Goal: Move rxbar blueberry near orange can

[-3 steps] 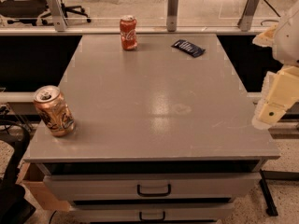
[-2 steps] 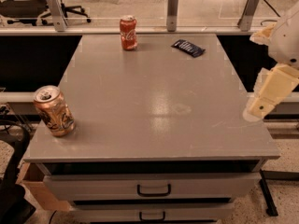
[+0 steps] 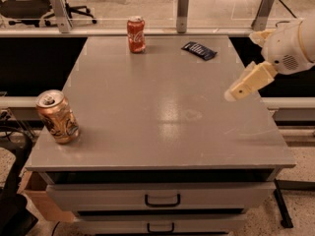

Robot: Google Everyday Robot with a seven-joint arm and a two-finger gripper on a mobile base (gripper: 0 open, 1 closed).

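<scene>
The rxbar blueberry, a flat dark navy wrapper with white lettering, lies at the far right of the grey table top. The orange can stands upright at the table's front left corner. My gripper hangs over the table's right edge, in front of the bar and well to the right of the orange can, touching nothing.
A red Coca-Cola can stands at the far middle of the table. A glass partition with metal posts runs behind the far edge. Drawers with handles face the front. An office chair stands at the back left.
My gripper has moved left and away from the front, from beside the table's right edge to over it. The cans and the bar have not moved.
</scene>
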